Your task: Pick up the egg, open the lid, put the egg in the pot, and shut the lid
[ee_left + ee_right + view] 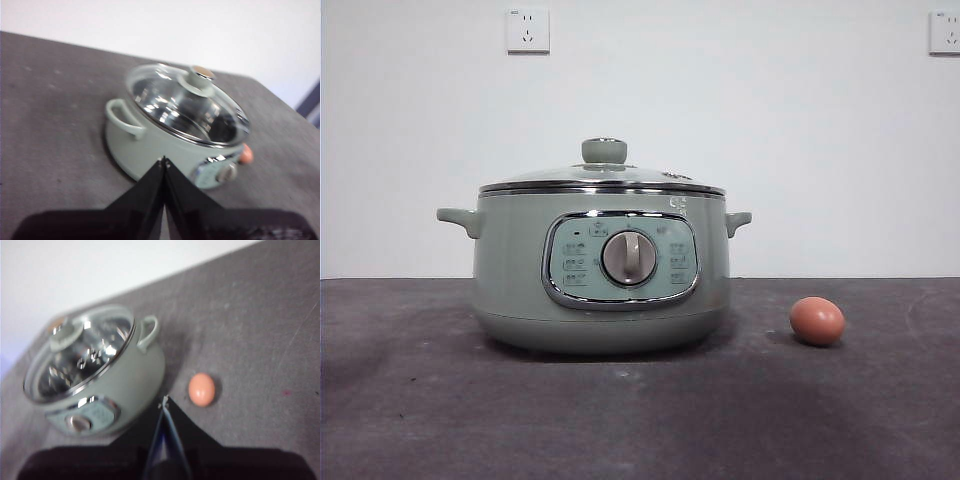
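The pot (601,270) stands on the desk (420,400) left of centre, its dial panel facing the near edge, with the lid (603,178) seated flat on its rim. The egg (817,321) lies on its side on the desk to the right of the pot, near it but apart, with bare desk between them. My right gripper (164,401) hangs above the desk with its fingers closed tip to tip and holding nothing; the egg lies just beside those tips in the right wrist view. My left gripper (163,160) is likewise closed on nothing, raised on the pot's left side. Neither arm shows in the front view. No step of the task is done yet. The egg is light, rigid, smooth and brittle: I judge it should be taken across its short middle with light pressure, since a firm squeeze risks cracking the shell and a grip near either end may let it slip out. The lid is stiff glass and steel; its knob (199,78) is the only sensible hold, though motion blur leaves its exact shape uncertain.
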You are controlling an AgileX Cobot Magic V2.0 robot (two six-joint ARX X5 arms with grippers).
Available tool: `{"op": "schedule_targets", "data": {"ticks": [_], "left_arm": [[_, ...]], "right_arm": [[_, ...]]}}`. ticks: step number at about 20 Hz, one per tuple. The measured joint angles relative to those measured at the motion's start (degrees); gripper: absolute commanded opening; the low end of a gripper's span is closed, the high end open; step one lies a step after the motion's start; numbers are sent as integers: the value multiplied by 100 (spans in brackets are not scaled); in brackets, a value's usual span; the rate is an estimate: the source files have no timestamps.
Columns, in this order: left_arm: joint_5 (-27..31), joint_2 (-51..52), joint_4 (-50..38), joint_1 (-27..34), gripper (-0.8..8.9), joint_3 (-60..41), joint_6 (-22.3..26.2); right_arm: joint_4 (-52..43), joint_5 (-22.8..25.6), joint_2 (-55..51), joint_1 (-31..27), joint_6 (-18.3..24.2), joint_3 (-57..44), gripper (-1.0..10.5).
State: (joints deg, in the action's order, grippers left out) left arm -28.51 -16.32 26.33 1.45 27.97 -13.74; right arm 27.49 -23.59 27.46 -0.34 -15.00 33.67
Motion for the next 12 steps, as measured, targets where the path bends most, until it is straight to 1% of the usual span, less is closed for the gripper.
{"op": "schedule_targets", "data": {"ticks": [2, 3, 7, 9, 11, 12], "left_arm": [[-157, -315, 315, 0, -8, 341, 205], [-254, -518, 531, 0, -8, 560, 363], [-557, -1097, 1281, 0, -8, 1222, 914], [-669, -1335, 1663, -4, -8, 1508, 1169], [-741, -1600, 2225, -39, -8, 1864, 1517], [-758, -1692, 2494, -55, -8, 1996, 1661]], "right_arm": [[474, -37, 376, 9, 363, 483, -12], [820, -42, 610, 35, 605, 809, -12], [1910, -44, 1250, 138, 1353, 1779, -12], [2380, -44, 1512, 199, 1661, 2162, -12], [3077, -44, 1864, 275, 2006, 2621, -12], [3381, -42, 1998, 315, 2114, 2774, -12]]}}
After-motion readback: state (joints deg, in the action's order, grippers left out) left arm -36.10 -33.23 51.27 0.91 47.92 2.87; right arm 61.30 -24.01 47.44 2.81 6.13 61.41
